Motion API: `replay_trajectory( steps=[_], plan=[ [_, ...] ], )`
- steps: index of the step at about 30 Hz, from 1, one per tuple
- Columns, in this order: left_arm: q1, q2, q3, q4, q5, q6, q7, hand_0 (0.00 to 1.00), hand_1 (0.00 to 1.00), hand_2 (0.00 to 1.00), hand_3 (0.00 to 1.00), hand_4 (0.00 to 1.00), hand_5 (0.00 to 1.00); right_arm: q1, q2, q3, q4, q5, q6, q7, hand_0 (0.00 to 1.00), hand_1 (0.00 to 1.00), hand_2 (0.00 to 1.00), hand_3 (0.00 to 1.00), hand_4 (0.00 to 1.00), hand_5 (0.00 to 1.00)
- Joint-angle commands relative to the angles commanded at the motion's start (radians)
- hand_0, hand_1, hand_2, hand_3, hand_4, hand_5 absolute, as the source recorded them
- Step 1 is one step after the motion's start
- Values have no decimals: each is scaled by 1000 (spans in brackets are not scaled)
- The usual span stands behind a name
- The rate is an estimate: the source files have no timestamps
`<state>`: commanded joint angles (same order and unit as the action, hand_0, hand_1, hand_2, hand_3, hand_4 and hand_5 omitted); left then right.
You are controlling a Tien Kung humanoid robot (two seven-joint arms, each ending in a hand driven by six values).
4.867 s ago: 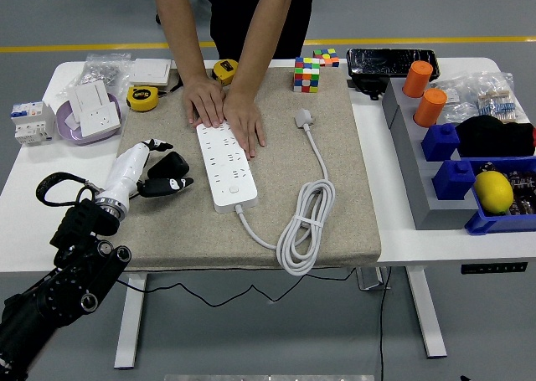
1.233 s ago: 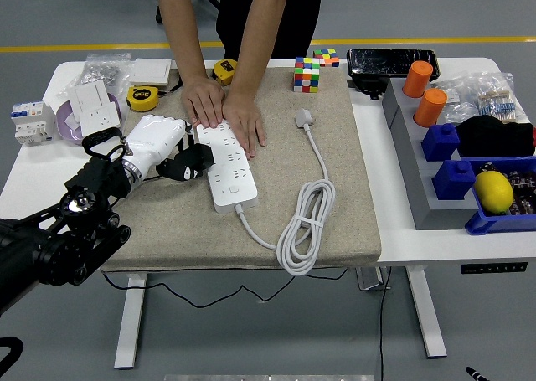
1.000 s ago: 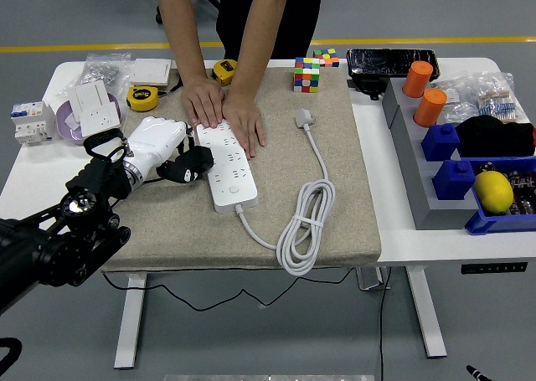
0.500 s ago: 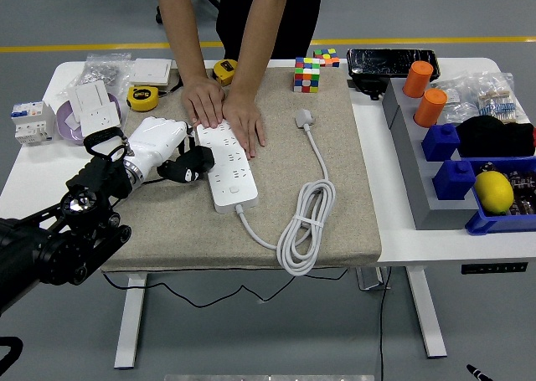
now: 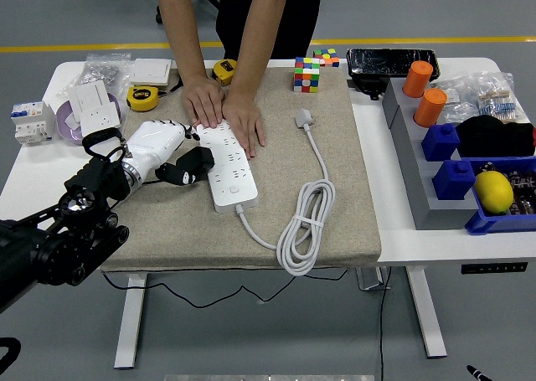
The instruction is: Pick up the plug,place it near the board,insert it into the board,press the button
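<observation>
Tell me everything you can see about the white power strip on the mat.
The power strip is long, white, plastic-looking, with rows of sockets, lying flat on the beige mat. A person's hands press its far end. The left hand holds a black plug against its left edge. Its white cord coils to the right.

Left hand (image 5: 163,151), carrying the black plug (image 5: 191,167): about five seconds earlier it lay lower and further left on the beige mat (image 5: 335,197), well apart from the white power strip (image 5: 224,167), with the plug between its fingers. It has since travelled up and to the right, so that the plug now sits just beside the strip's left edge. Over the last second the hand has shifted only slightly, the plug staying in place beside the strip.
</observation>
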<state>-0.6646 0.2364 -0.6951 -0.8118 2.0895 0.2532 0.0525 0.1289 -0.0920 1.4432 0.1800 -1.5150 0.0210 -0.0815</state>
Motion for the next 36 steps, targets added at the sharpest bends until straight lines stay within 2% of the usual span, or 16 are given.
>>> replay_trajectory(
  steps=[4,5,6,10,11,13,16,17,21,23,24,26,28,30,33,36],
  plan=[
    [4,6,-10,-10,3,-9,2,745,853,810,805,998,375,-1,1,0,0,0,0,0,821,733,742,775,998,883],
    [5,8,-14,-15,4,-14,3,764,885,851,847,998,466,-2,1,1,0,0,0,0,821,733,742,775,998,883],
    [7,11,-19,-22,6,-20,5,764,885,851,847,998,466,-2,1,1,0,-1,0,0,821,733,742,775,998,883],
    [20,34,-53,-69,-2,-73,15,764,885,851,847,998,466,-5,3,3,0,-1,0,0,821,733,742,775,998,883],
    [27,41,-68,-86,-10,-89,16,860,998,954,910,998,770,-5,3,4,0,-1,0,0,822,733,742,775,998,882],
    [41,50,-102,-115,-30,-113,16,860,998,954,910,998,770,-5,3,3,0,0,-1,1,822,733,742,775,998,882],
    [102,48,-208,-193,-116,-115,4,860,998,954,910,998,770,-5,3,6,0,0,-2,1,822,733,742,775,998,882],
    [127,39,-248,-221,-149,-104,-3,961,998,993,951,998,998,-5,4,7,0,-1,-2,0,823,733,742,775,998,882],
    [246,-26,-407,-340,-294,-1,-63,961,998,993,951,998,998,-10,7,11,0,-4,-2,0,823,733,742,775,998,882],
    [310,-71,-474,-405,-372,63,-100,971,998,988,960,998,998,-13,10,12,0,-2,-3,2,823,733,742,775,998,881],
    [344,-91,-500,-441,-417,94,-117,971,998,988,960,998,998,-15,11,13,0,-5,-2,1,823,733,742,775,998,881],
    [400,-121,-509,-495,-500,126,-156,971,998,988,960,998,998,-17,13,13,0,-3,-3,2,823,733,742,775,998,881],
    [443,-134,-500,-527,-576,127,-179,971,998,988,960,998,998,-18,15,14,0,-3,-3,2,823,733,742,775,998,881],
    [483,-149,-484,-535,-667,103,-203,998,998,998,978,998,998,-18,16,14,0,-3,-3,3,823,733,742,775,998,880],
    [520,-164,-464,-531,-790,67,-223,998,998,998,978,998,998,-18,17,11,0,-2,-3,4,823,733,742,775,998,880],
    [538,-171,-457,-519,-883,54,-213,998,998,998,971,998,998,-17,16,12,0,-3,-4,3,822,733,742,774,998,879]
  ],
)
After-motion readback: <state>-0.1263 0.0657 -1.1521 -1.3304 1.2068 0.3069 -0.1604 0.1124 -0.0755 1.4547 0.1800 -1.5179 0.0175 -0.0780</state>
